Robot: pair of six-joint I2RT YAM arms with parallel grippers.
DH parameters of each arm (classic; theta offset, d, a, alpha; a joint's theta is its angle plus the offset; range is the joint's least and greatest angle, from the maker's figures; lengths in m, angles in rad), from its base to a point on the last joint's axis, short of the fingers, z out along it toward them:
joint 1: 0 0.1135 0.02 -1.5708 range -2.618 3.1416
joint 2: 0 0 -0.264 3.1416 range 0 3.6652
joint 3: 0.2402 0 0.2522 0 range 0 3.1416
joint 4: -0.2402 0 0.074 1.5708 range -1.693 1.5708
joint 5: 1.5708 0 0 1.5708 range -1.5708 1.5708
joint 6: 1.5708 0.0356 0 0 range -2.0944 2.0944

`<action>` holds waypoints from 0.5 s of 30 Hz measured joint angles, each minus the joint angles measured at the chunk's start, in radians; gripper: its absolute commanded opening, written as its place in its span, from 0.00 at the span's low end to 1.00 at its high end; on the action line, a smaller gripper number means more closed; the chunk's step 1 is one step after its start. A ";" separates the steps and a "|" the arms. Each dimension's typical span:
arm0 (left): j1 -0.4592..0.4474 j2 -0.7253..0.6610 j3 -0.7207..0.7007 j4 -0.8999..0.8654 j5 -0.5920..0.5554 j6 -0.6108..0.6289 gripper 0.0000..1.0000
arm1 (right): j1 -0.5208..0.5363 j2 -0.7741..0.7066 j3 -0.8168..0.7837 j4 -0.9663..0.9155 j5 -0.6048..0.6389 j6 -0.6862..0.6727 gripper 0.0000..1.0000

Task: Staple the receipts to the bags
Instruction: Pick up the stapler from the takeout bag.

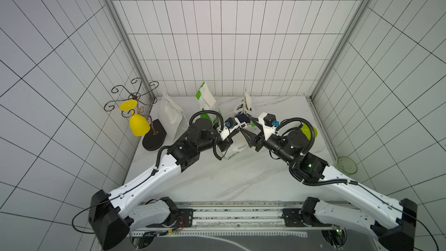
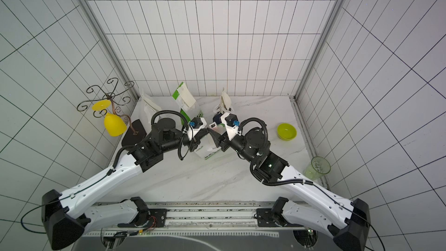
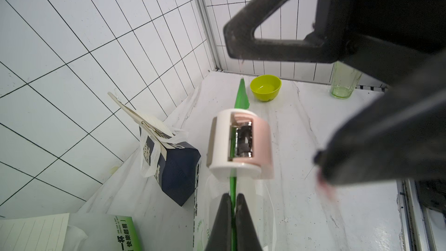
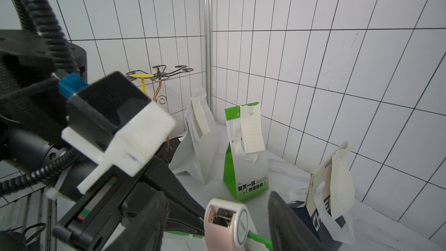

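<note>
My left gripper (image 3: 233, 195) is shut on the green top edge of a white-and-green bag (image 3: 242, 95) that leans mid-table (image 2: 207, 150). A pink-and-white stapler (image 3: 241, 146) straddles that edge just beyond the fingertips. My right gripper (image 4: 216, 197) is open, one finger on each side of the stapler (image 4: 225, 223), with gaps showing. At the back stand a plain white bag (image 4: 193, 150), a second white-and-green bag (image 4: 246, 165) and a navy bag (image 4: 323, 213). Each carries a cream receipt (image 4: 251, 129) at its top. I cannot tell whether a receipt lies against the held edge.
A lime bowl (image 2: 286, 131) and a green glass (image 2: 318, 167) stand at the right, near the wall. At the back left corner a wire stand (image 1: 135, 92) holds a yellow glass (image 1: 138, 124) upside down. Tiled walls close in three sides.
</note>
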 measured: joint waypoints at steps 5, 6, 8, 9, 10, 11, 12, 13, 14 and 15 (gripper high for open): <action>0.000 0.000 0.000 0.000 0.002 -0.005 0.00 | 0.009 0.061 0.000 0.007 0.032 -0.014 0.58; 0.000 0.000 0.000 0.000 0.002 -0.005 0.00 | 0.010 0.072 0.000 0.007 0.037 -0.016 0.56; 0.000 0.000 0.000 0.000 0.004 -0.005 0.00 | 0.012 0.084 0.000 0.007 0.049 -0.022 0.50; 0.000 0.000 0.000 0.000 0.005 -0.006 0.00 | 0.014 0.088 0.000 0.008 0.058 -0.026 0.45; 0.000 0.000 0.001 0.000 0.006 -0.007 0.00 | 0.017 0.092 0.000 0.010 0.066 -0.029 0.39; 0.000 0.000 0.001 -0.001 0.008 -0.008 0.00 | 0.019 0.096 0.000 0.011 0.077 -0.032 0.34; 0.000 0.000 0.001 -0.003 0.010 -0.008 0.00 | 0.020 0.098 0.000 0.015 0.085 -0.035 0.28; 0.000 0.000 0.001 -0.009 0.011 -0.010 0.00 | 0.022 0.101 0.000 0.022 0.101 -0.040 0.21; 0.000 0.000 0.001 -0.012 0.011 -0.012 0.00 | 0.022 0.102 0.000 0.025 0.108 -0.040 0.17; 0.000 0.000 0.001 -0.013 0.011 -0.014 0.00 | 0.023 0.104 0.000 0.029 0.117 -0.047 0.13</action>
